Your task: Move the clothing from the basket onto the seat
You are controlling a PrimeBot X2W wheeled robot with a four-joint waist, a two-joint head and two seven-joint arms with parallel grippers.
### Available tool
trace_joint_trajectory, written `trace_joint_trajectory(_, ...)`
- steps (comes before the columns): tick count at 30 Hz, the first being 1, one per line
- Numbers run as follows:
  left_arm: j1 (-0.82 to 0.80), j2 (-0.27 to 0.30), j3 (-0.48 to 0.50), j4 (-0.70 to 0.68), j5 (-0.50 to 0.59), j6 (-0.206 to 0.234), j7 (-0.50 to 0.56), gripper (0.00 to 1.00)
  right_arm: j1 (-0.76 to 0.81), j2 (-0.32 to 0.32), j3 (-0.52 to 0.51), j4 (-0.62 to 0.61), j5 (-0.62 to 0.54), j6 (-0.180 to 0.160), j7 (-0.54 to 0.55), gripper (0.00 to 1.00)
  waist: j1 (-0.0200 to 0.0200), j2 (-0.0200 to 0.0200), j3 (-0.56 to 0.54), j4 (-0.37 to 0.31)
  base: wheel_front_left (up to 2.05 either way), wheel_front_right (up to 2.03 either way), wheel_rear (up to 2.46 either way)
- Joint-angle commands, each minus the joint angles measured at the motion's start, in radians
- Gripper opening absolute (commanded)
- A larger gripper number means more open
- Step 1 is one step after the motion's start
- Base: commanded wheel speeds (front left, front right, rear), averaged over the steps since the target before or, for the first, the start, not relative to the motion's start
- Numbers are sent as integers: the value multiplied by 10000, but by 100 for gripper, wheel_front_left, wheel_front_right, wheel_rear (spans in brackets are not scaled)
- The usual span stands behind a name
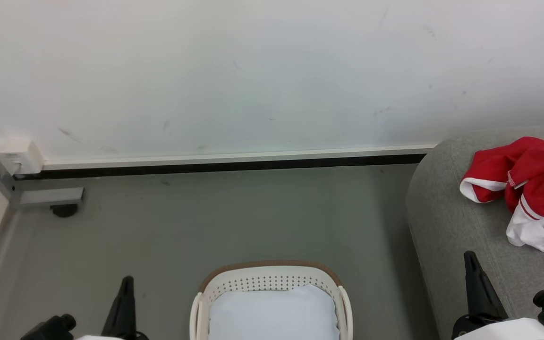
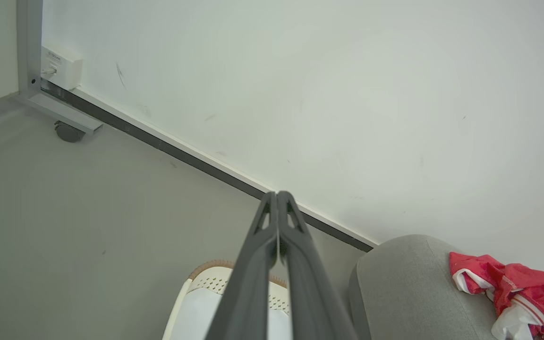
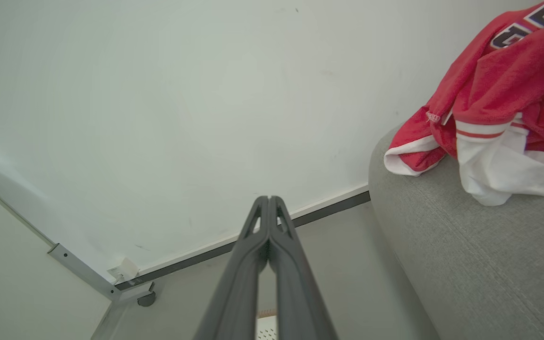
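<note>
The red clothing (image 1: 527,184) lies crumpled on the grey seat (image 1: 446,226), well apart from the basket (image 1: 272,267) on the floor (image 1: 158,226), which holds a pale pad (image 1: 272,314). The left gripper (image 2: 277,196) and right gripper (image 3: 268,199) are both closed, fingers pressed together, holding nothing.

Closed left gripper (image 2: 277,196) to the left of a white basket (image 2: 206,276); red clothing (image 2: 513,283) heaped on the grey seat (image 2: 409,293) by a white wall (image 2: 324,94).

Head camera looks down over the basket (image 1: 272,282); both wrist cameras face the wall (image 2: 347,94) and seat (image 3: 465,245).
</note>
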Motion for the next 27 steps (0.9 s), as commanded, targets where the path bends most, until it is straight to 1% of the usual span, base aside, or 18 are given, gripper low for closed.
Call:
trace_joint_trajectory(1,-276,52,68,-157,-472,-8,104,0,-206,-80,-97,-143,478,-4,91,0,0,0,-1,12,0,0,0)
trace_joint_trajectory(15,-405,65,197,-158,-2490,-12,648,0,-237,-120,-391,-141,2402,-7,578,0,0,0,-10,101,0,0,0)
trace_joint_trajectory(27,-499,75,296,-155,-3975,-16,1061,0,-263,-136,-631,-136,3828,-9,970,0,0,0,-18,177,0,0,0)
